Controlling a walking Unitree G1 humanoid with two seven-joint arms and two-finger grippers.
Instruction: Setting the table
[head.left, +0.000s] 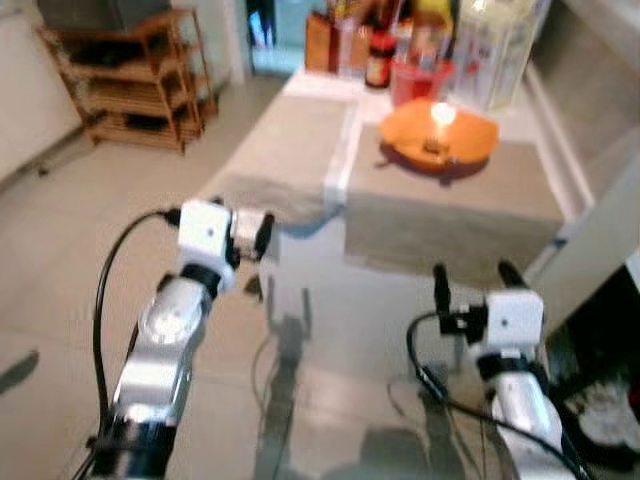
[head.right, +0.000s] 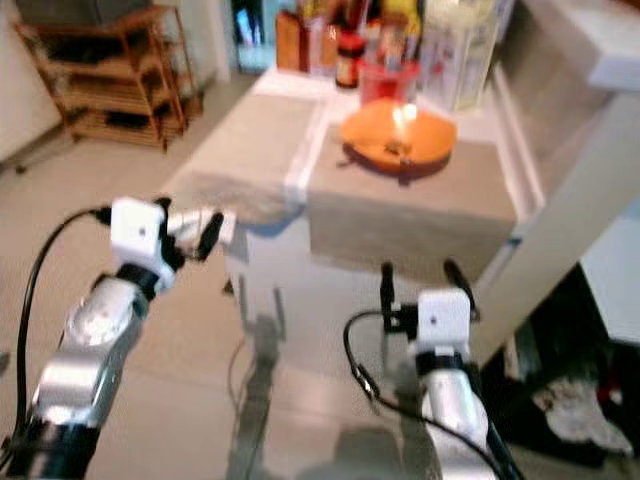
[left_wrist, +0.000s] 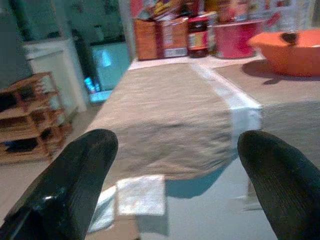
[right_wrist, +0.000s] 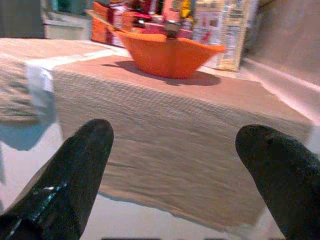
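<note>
A white table (head.left: 345, 300) carries two beige placemats whose near ends hang over its front edge. The left placemat (head.left: 290, 150) lies bare; the right placemat (head.left: 450, 210) holds an orange bowl (head.left: 438, 135) with something small inside. My left gripper (head.left: 255, 235) is open, level with the left mat's hanging corner and just short of it, its black fingers (left_wrist: 75, 180) apart with the left mat (left_wrist: 170, 120) beyond them. My right gripper (head.left: 473, 275) is open too, below and in front of the right mat (right_wrist: 165, 120), the bowl (right_wrist: 167, 52) beyond it.
Jars, boxes and a red container (head.left: 420, 75) crowd the table's far end. A wooden shelf rack (head.left: 135, 80) stands at the back left on tiled floor (head.left: 60, 250). A white counter or wall (head.left: 600, 230) closes in the table's right side.
</note>
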